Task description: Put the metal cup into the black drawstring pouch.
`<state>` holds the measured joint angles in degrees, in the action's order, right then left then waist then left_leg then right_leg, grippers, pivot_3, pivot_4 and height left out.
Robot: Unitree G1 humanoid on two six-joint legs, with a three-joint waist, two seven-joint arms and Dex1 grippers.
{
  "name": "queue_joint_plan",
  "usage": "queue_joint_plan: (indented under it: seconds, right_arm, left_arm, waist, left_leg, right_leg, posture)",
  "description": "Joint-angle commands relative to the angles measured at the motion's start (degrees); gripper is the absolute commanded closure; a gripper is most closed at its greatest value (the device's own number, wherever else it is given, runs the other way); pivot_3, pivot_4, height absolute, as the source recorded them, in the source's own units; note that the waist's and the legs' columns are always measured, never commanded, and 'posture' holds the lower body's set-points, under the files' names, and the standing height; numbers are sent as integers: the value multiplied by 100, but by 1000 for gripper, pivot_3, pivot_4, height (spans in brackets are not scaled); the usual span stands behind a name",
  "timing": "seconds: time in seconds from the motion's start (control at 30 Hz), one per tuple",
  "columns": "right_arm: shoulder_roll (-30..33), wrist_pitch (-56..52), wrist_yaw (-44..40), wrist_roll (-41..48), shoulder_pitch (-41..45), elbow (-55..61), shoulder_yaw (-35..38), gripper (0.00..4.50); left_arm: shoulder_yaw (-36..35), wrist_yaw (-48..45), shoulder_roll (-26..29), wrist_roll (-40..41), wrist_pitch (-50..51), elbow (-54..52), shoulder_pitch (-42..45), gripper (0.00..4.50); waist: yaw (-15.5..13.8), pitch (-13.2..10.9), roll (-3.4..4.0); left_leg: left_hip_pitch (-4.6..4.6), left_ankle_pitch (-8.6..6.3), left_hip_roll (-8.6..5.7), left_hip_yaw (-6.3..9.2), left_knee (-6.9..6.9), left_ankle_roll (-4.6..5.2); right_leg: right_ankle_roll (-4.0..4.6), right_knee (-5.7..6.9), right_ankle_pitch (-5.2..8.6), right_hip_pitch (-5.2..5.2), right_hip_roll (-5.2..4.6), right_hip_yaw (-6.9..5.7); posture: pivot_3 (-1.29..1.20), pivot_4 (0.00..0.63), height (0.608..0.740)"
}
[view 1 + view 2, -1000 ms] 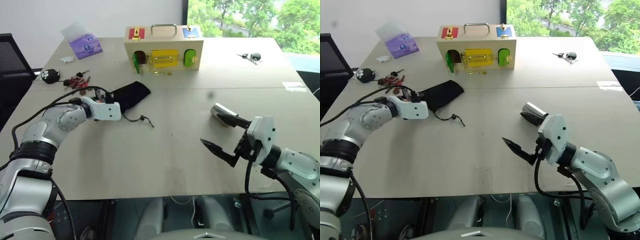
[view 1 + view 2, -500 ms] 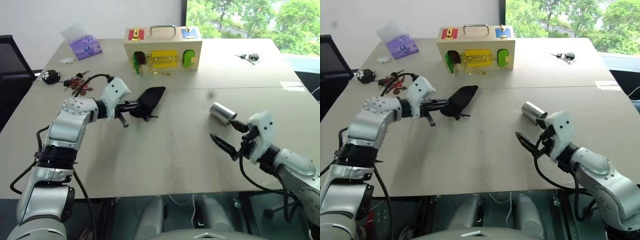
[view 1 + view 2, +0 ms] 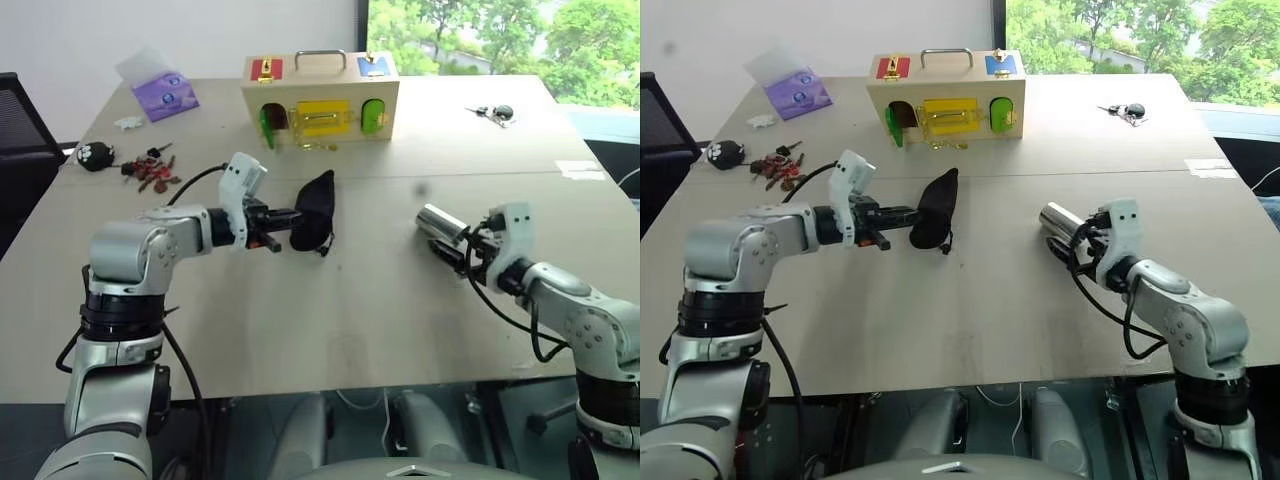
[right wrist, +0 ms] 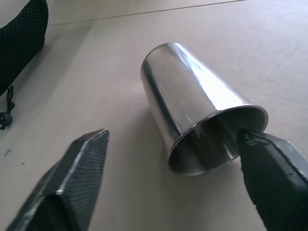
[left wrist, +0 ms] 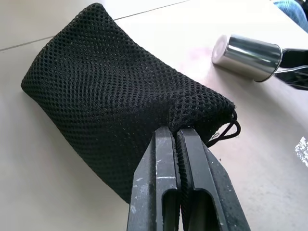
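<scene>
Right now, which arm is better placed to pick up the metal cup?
The right. Its gripper has open jaws on either side of the wall of the metal cup lying on the table. The left gripper is shut on the black drawstring pouch.

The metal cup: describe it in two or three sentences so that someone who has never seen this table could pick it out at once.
Start at the wooden box with the handle at the table's far edge, then come forward and right to the right end effector. The metal cup lies on its side there. It is the lone shiny silver cylinder; the pouch is black mesh.
</scene>
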<state>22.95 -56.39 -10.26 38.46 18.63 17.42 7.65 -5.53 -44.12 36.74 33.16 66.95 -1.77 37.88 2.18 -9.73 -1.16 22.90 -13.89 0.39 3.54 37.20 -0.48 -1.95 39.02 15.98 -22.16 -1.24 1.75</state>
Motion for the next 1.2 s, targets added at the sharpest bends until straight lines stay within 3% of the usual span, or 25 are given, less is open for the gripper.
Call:
queue_joint_plan:
  seconds: [0.03, 0.13, 0.2, 0.3, 0.33, 0.5, 0.7, 0.8, 1.0, 1.2]
  right_arm:
    - [-62, 534, -277, -299, 137, -144, -181, 1888]
    - [-184, 846, -500, -370, 127, -235, -259, 2284]
    - [-297, 914, -549, -340, 90, -262, -196, 2890]
    - [-290, 1052, -727, -326, -35, 1, -142, 4343]
    - [-276, 1020, -756, -256, -90, 130, -87, 4430]
    - [-149, 976, -875, -202, -382, 644, -93, 4430]
    - [-132, 619, -957, 485, -716, 1662, -76, 4430]
    - [-201, 458, -1067, 783, -789, 2066, -515, 4430]
    - [-395, 710, -1067, 105, -451, 1386, -1397, 4430]
    - [-625, 1067, -1105, -444, -43, 556, -1655, 4430]
  left_arm:
    - [-270, 194, -138, 298, 329, -201, 212, 4500]
    - [-254, 306, -262, 357, 442, -121, 283, 4500]
    - [-254, 387, -340, 375, 494, -37, 348, 4500]
    - [-257, 492, -482, 398, 569, 188, 514, 4500]
    - [-262, 529, -543, 408, 594, 273, 579, 4500]
    - [-183, 595, -704, 335, 496, 675, 824, 4500]
    - [51, 530, -858, 207, 371, 1197, 1097, 4500]
    - [278, 475, -994, 109, 319, 1422, 1278, 4500]
    - [586, 334, -1110, -78, 48, 1631, 1420, 4500]
    - [816, 73, -1055, -150, 24, 1509, 1410, 4500]
  waist:
    - [0, 0, 0]
    - [1, 0, 0]
    - [0, 0, 0]
    - [-8, 0, 0]
    - [-9, 0, 0]
    - [-10, -1, 1]
    - [8, -2, 2]
    - [1, -2, 2]
    - [10, -2, 3]
    - [5, -3, 4]
  left_leg:
    - [0, 0, 0, 0, 0, 0]
    - [0, 0, 0, 1, -3, 0]
    - [0, 0, 1, 1, -3, 0]
    - [0, 0, 1, 3, -3, -1]
    - [1, 0, 0, 3, -3, -1]
    - [1, 0, 0, 6, -4, -1]
    - [0, 0, -1, 9, -5, -1]
    - [0, 0, -2, 15, -5, -1]
    - [-1, 0, -4, 13, -3, -1]
    - [2, 1, -5, 12, -6, -2]
  right_leg:
    - [0, 0, 0, 0, 0, 0]
    - [0, -2, 0, -1, 0, 0]
    - [0, -2, 0, -2, -1, 2]
    - [0, -2, 0, -2, -1, 3]
    - [0, -3, 0, -2, -2, 2]
    - [0, -3, 0, -3, -4, 4]
    - [0, -2, 0, -4, -2, 5]
    - [0, -3, 0, -4, -2, 6]
    - [0, -2, 0, -5, 0, 9]
    - [0, -5, 0, -7, 0, 6]
  posture:
    - [0, 150, 740]
    - [0, 150, 740]
    - [0, 150, 740]
    - [0, 150, 740]
    - [0, 150, 740]
    - [0, 150, 740]
    - [0, 150, 740]
    - [0, 150, 740]
    - [0, 150, 740]
    - [0, 150, 740]
